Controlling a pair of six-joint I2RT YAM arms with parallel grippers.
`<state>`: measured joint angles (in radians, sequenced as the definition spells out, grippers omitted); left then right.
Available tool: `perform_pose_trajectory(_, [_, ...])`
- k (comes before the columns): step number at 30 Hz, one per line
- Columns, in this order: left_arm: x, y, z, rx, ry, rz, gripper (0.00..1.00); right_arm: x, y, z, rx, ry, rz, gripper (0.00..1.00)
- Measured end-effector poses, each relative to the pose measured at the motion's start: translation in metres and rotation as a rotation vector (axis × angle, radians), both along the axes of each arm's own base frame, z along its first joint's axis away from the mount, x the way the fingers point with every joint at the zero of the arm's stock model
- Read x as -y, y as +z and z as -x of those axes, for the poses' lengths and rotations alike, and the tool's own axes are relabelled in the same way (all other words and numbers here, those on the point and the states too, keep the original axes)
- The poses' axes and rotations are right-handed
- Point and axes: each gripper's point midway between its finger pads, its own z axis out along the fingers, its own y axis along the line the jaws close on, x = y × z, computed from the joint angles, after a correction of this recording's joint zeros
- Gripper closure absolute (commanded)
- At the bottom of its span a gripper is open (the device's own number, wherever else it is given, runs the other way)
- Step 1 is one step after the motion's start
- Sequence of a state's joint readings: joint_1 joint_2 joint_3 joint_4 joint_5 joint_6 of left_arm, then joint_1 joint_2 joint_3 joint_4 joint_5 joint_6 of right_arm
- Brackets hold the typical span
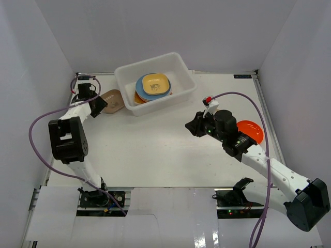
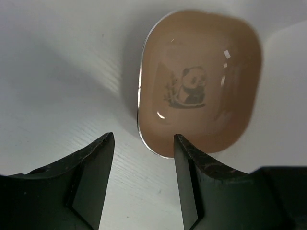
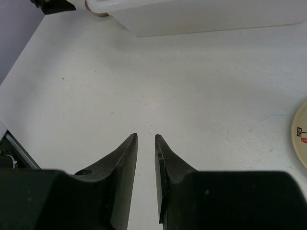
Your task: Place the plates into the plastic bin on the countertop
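The plastic bin (image 1: 166, 100) stands at the far edge of the countertop (image 1: 155, 150), a little left of its middle and turned at a slant. At least 3 plates lie stacked in it: a yellow square plate (image 1: 155, 84) on top, a blue plate (image 1: 141, 82) under it, and an orange rim (image 1: 138, 98) showing lowest.

Toward the far left corner, just beside the bin's left wall, a brown plate (image 2: 201, 81) with a panda drawing lies flat. The left gripper (image 2: 144, 139) is just to the left of it with its fingers wide apart and holding nothing. Its right finger (image 2: 187, 163) overlaps the plate's near rim, though contact cannot be made out.

The right gripper (image 3: 146, 137) is over bare countertop right of the middle, with only a narrow slit between its fingers and nothing in it. An orange plate (image 1: 252, 130) lies near the right edge, partly hidden by the right arm. A cream plate (image 3: 301, 134) shows only as an edge at the side of the right wrist view. 2 purple cables (image 1: 39, 124) loop over the arms.
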<state>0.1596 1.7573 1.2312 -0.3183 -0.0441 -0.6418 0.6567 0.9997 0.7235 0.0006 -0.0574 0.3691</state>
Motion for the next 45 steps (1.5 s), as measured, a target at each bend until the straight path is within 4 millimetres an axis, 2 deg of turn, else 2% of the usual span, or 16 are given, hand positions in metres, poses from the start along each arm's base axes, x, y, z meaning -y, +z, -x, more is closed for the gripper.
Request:
perform_pose_trajectory(4, [0.011, -0.050, 0.003, -0.112, -0.044, 0.046, 0.40, -0.001, -0.001, 0.001, 0.003, 0.011, 0.005, 0.73])
perform_pose_trajectory(7, [0.012, -0.063, -0.003, -0.134, -0.056, 0.059, 0.56, -0.002, 0.000, 0.002, 0.002, 0.021, 0.004, 0.72])
perform_pose_trajectory(8, [0.012, -0.065, -0.006, -0.134, -0.055, 0.059, 0.69, -0.002, -0.001, 0.003, 0.001, 0.024, 0.003, 0.72])
perform_pose_trajectory(13, [0.005, -0.067, -0.011, -0.125, -0.037, 0.066, 0.99, -0.002, -0.001, 0.003, 0.000, 0.028, 0.003, 0.72])
perform_pose_trajectory(18, [-0.009, -0.051, 0.001, -0.110, 0.009, 0.019, 1.00, -0.003, -0.003, 0.003, -0.006, 0.034, 0.008, 0.72])
perform_pose_trajectory(21, [-0.018, -0.012, 0.017, -0.048, 0.050, -0.028, 1.00, -0.004, -0.006, 0.003, -0.013, 0.035, 0.013, 0.72])
perform_pose_trajectory(24, [-0.022, 0.059, 0.026, 0.127, 0.080, -0.080, 1.00, -0.004, -0.008, 0.003, -0.016, 0.035, 0.016, 0.72])
perform_pose_trajectory(27, [-0.005, 0.153, 0.031, 0.380, 0.054, -0.111, 1.00, -0.004, -0.008, 0.002, -0.014, 0.030, 0.017, 0.73])
perform_pose_trajectory(29, [0.029, 0.203, 0.029, 0.507, -0.011, -0.119, 1.00, -0.002, -0.008, -0.001, -0.010, 0.013, 0.020, 0.74])
perform_pose_trajectory(30, [0.058, 0.223, 0.025, 0.564, -0.071, -0.108, 1.00, -0.001, -0.008, -0.002, -0.008, 0.003, 0.022, 0.74])
perform_pose_trajectory(32, [0.119, 0.240, 0.016, 0.619, -0.207, -0.068, 1.00, 0.003, -0.008, -0.006, -0.002, -0.027, 0.029, 0.74])
perform_pose_trajectory(34, [0.171, 0.232, 0.006, 0.607, -0.319, -0.032, 1.00, 0.007, -0.009, -0.008, 0.003, -0.051, 0.034, 0.74])
perform_pose_trajectory(36, [0.203, 0.200, -0.010, 0.535, -0.380, -0.018, 1.00, 0.010, -0.012, -0.008, 0.002, -0.067, 0.041, 0.74])
perform_pose_trajectory(41, [0.220, 0.096, -0.041, 0.303, -0.396, -0.018, 1.00, 0.014, -0.017, -0.007, -0.010, -0.084, 0.047, 0.74])
perform_pose_trajectory(43, [0.223, 0.067, -0.047, 0.235, -0.397, -0.016, 1.00, 0.015, -0.017, -0.007, -0.011, -0.088, 0.045, 0.74])
perform_pose_trajectory(45, [0.225, 0.053, -0.051, 0.203, -0.399, -0.013, 1.00, 0.015, -0.017, -0.007, -0.014, -0.090, 0.042, 0.74])
